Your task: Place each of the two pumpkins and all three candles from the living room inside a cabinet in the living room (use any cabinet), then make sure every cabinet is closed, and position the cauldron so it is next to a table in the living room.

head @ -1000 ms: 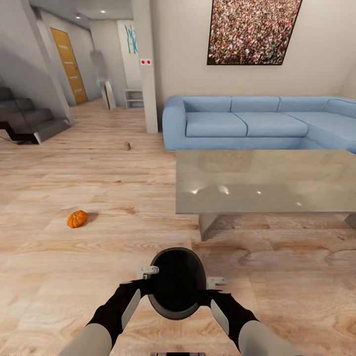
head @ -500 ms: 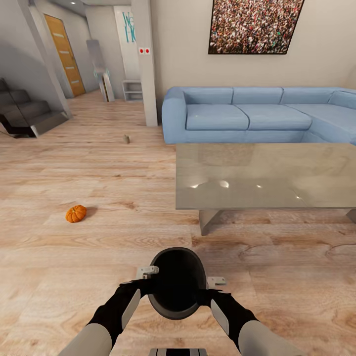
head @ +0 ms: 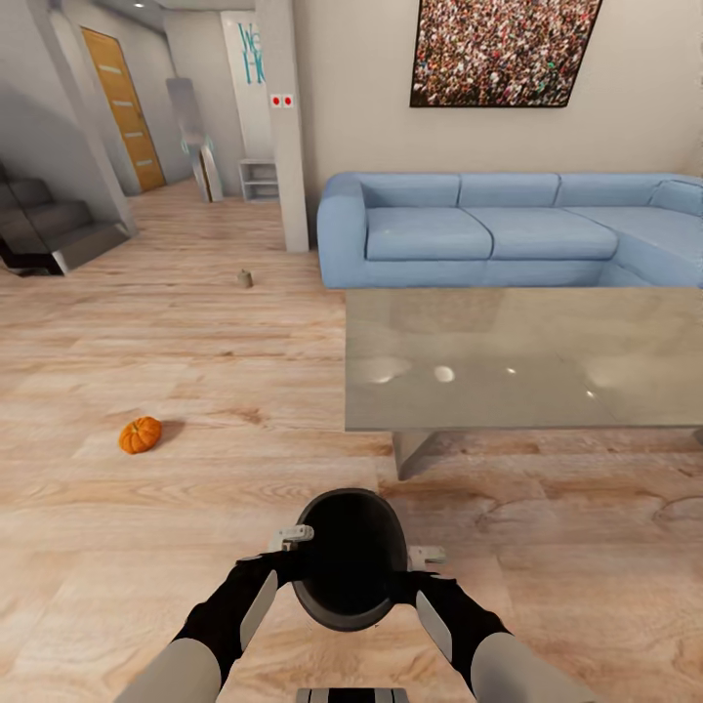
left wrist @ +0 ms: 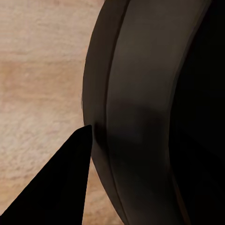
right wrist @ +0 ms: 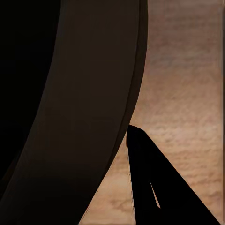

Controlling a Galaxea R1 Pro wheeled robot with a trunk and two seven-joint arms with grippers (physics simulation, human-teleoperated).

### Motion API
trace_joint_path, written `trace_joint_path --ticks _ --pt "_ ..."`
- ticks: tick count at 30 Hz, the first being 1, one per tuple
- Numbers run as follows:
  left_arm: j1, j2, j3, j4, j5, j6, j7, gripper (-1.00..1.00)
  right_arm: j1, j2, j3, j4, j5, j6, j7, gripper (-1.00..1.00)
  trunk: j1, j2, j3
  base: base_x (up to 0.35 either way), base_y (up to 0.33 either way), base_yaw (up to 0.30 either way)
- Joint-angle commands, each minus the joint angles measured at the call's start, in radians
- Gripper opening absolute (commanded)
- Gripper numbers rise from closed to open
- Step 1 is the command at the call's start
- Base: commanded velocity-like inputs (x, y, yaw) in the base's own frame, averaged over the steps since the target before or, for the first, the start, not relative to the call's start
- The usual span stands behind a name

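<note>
I hold a black cauldron (head: 350,561) in front of my trunk, just above the wooden floor. My left gripper (head: 289,549) is shut on its left rim and my right gripper (head: 415,571) on its right rim. In the left wrist view the dark cauldron wall (left wrist: 140,112) stands against one black finger (left wrist: 61,183). The right wrist view has the same wall (right wrist: 84,108) beside a finger (right wrist: 154,187). One orange pumpkin (head: 140,434) lies on the floor ahead to the left. The grey glossy table (head: 527,361) stands ahead to the right, its near corner close to the cauldron.
A blue corner sofa (head: 488,234) lines the wall behind the table. A small brownish object (head: 245,278), too small to identify, sits on the floor near a white pillar (head: 288,127). Dark stairs (head: 49,229) rise at the far left. Open floor lies ahead to the left.
The whole view has shifted as the camera moved: the pumpkin sits further left in the picture and the table looks slightly nearer. The cauldron stays held between both grippers.
</note>
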Motion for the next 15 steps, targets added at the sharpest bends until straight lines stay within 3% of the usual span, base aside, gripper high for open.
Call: trace_joint_path --ticks 1,15 --pt "0.0 -0.001 -0.011 0.002 0.039 0.003 -0.006 -1.0 0.0 0.001 0.028 -0.011 -0.026 -0.014 -0.006 -1.0 0.0 0.0 0.0 0.254 0.0 -0.095" --pt "0.0 -0.001 -0.011 0.002 0.039 0.003 -0.006 -1.0 0.0 0.001 0.028 -0.011 -0.026 -0.014 -0.006 -1.0 0.0 0.0 0.001 0.214 -0.043 -0.019"
